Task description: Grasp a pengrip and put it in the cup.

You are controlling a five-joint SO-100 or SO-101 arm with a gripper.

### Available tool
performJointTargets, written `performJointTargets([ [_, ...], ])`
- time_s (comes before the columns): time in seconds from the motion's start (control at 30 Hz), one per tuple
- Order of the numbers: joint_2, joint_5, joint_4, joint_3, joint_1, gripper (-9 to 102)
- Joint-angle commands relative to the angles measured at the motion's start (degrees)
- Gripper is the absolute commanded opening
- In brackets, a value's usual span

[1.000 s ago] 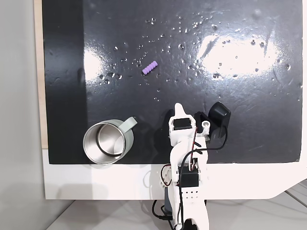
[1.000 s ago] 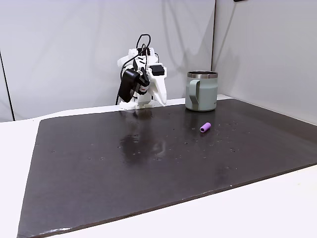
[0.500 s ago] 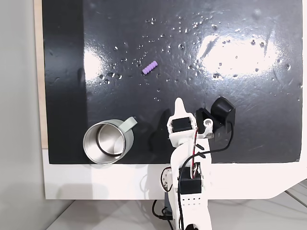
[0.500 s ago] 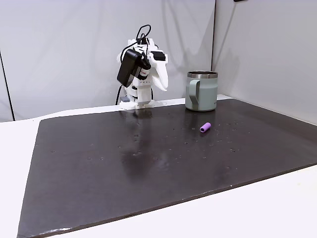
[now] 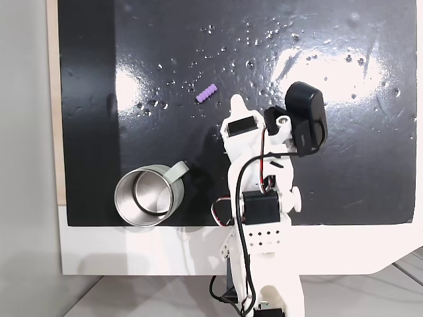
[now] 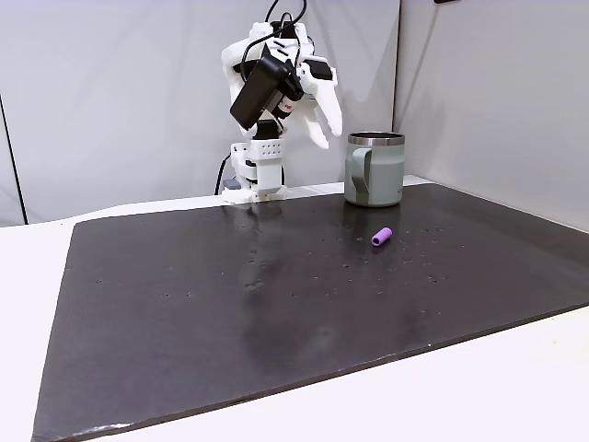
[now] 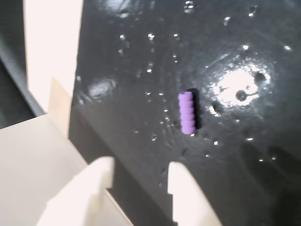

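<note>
Black mat [image 5: 370, 145], pengrip [image 5: 206, 93] lying unobstructed, cup [image 5: 147, 195] well apart, claw [image 7: 140, 175] released above.

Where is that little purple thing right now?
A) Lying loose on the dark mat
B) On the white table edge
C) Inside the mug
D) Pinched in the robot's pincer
A: the pengrip lies alone on the dark mat, apart from the cup, while the open pincer hangs above it, holding nothing.
</note>
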Motion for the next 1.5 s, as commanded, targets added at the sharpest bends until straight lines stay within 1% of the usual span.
performJointTargets([
  [0.0, -7.91, -1.85, 2.55, -10.72, -0.09, 21],
  [0.23, -23.64, -2.02, 8.26, -22.76, -0.97, 22],
  [0.37, -29.79, -2.02, 9.4, -26.46, -2.02, 22],
  [0.43, -34.45, -1.76, 11.34, -29.97, -2.2, 22],
  [0.73, -49.31, 0.53, 14.5, -44.12, -4.48, 23],
  [0.9, -56.51, 1.05, 14.77, -49.39, -6.15, 23],
  [1.2, -66.97, 1.23, 14.06, -53.26, -7.91, 24],
  [1.47, -70.75, 0.97, 13.18, -54.4, -9.05, 24],
])
